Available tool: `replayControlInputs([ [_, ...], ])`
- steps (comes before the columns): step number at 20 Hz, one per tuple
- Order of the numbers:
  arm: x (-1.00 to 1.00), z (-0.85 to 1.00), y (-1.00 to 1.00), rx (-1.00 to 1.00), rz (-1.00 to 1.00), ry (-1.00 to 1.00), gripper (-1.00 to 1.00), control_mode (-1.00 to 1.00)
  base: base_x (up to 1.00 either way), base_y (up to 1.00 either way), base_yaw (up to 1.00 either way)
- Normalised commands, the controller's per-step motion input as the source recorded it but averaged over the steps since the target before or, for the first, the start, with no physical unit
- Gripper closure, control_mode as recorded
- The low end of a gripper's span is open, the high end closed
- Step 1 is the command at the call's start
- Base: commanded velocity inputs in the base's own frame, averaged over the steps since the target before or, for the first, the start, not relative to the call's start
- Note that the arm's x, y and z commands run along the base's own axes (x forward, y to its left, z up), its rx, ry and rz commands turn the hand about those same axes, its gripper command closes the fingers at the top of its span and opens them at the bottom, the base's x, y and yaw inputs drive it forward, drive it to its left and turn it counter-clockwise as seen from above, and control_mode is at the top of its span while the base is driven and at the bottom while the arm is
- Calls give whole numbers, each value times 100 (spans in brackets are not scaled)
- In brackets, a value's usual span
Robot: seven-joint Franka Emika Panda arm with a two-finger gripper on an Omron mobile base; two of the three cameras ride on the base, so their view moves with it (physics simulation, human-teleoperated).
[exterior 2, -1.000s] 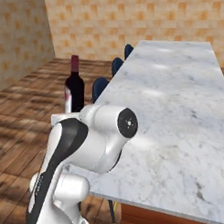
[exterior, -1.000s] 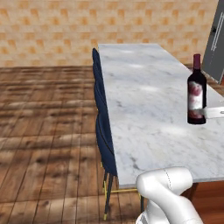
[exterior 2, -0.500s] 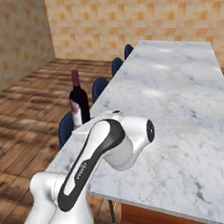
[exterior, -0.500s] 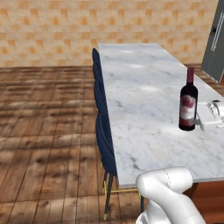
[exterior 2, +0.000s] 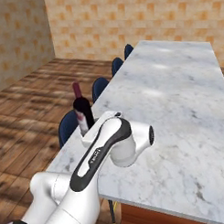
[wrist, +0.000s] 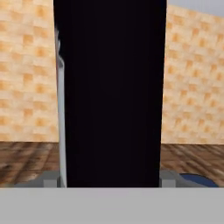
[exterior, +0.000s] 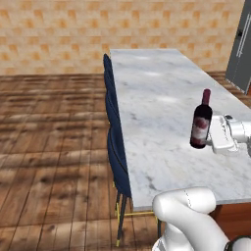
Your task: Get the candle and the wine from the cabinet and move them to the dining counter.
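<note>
You have the wine [exterior: 201,122] in the gripper [exterior: 212,133] at the right of the left base view, held upright over the dining counter [exterior: 162,108]. The fingers are clamped on the lower body of the bottle, near the label. In the hand view the dark glass [wrist: 109,92] sits close in front of the camera, between the two tips.

A glass bottle like this is likely heavy, smooth and easy to break — so keep your hold low on the wide part, not on the thin neck. It is tall, so it could tip if you set it down at a slant.

The marble top looks flat, hard and bare, with lots of room. Dark blue chairs [exterior: 115,142] line its left edge — a wood floor [exterior: 49,147] lies past them, with a tan wall [exterior: 122,34] at the top.
</note>
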Motion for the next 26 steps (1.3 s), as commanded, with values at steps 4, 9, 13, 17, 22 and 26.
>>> replayControlInputs([
  [4,51,-30,3,-10,0,0,100,-100,0,0,0],
  [9,52,-31,5,-1,3,0,100,-100,0,0,0],
  [13,49,-39,9,2,10,0,100,-100,0,0,0],
  [17,53,-38,5,0,10,0,100,-100,0,0,0],
  [22,34,-38,4,0,14,-4,100,-100,0,0,0],
  [26,37,-46,14,0,6,-6,100,-100,0,0,0],
])
